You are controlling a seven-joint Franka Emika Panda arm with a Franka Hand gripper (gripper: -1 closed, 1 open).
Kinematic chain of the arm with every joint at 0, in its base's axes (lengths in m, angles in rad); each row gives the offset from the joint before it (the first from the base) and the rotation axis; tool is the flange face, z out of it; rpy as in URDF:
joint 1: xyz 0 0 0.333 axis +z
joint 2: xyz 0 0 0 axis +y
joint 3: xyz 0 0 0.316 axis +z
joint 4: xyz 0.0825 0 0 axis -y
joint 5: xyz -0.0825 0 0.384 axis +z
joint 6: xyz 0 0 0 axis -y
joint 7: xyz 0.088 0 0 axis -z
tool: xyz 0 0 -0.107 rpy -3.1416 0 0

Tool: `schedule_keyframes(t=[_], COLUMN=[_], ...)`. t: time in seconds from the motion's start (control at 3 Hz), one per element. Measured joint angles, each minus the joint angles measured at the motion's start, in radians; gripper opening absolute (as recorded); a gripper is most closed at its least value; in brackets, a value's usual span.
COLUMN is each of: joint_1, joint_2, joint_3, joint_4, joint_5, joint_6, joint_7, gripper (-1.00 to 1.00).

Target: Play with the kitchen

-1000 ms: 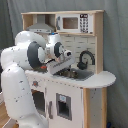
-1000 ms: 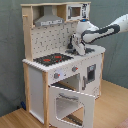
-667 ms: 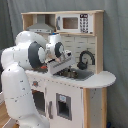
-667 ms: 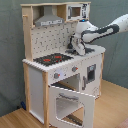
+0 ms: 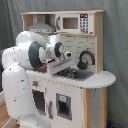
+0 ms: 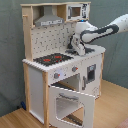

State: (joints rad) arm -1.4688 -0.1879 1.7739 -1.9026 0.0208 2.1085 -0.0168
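One arm (image 5: 22,75), one kitchen (image 5: 75,60). First exterior view: the kitchen stood upright against a grey curtain, filling the middle and right of frame. Microwave (image 5: 72,23) sat up top, hood (image 5: 40,26) beside it toward the first exterior view's left. The gripper (image 5: 62,62) hung low over the counter (image 5: 102,80), right at the sink (image 5: 75,74), with the black tap (image 5: 86,58) just beyond it. Couldn't tell how far the fingers were spread or whether they held anything; the white wrist blocked them.

Second exterior view: the kitchen stood on a wood floor, oven door (image 6: 70,102) swung sideways and open at the front. The red-and-black hob (image 6: 52,59) lay on the second exterior view's left side of the counter, untouched. The arm reached in from the second exterior view's right, gripper (image 6: 77,49) down near the sink end, in front of the pegboard (image 6: 50,37). Finger state unreadable here too.

Judgement: the step in hand looked like working the sink and tap area. The next move probably called for a small, slow descent or a nudge at the tap, keeping the wrist clear of the pegboard and the overhead shelf.
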Motion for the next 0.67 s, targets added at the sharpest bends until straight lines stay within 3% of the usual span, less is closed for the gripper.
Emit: schedule_keyframes(t=[0.33,0.67], joint_1=[0.0,0.0], joint_2=[0.0,-0.005], joint_3=[0.002,0.025], joint_4=[0.0,-0.012], joint_5=[0.0,0.001], joint_6=[-0.005,-0.08], joint_7=[0.0,-0.002], gripper=[-1.0,-1.0])
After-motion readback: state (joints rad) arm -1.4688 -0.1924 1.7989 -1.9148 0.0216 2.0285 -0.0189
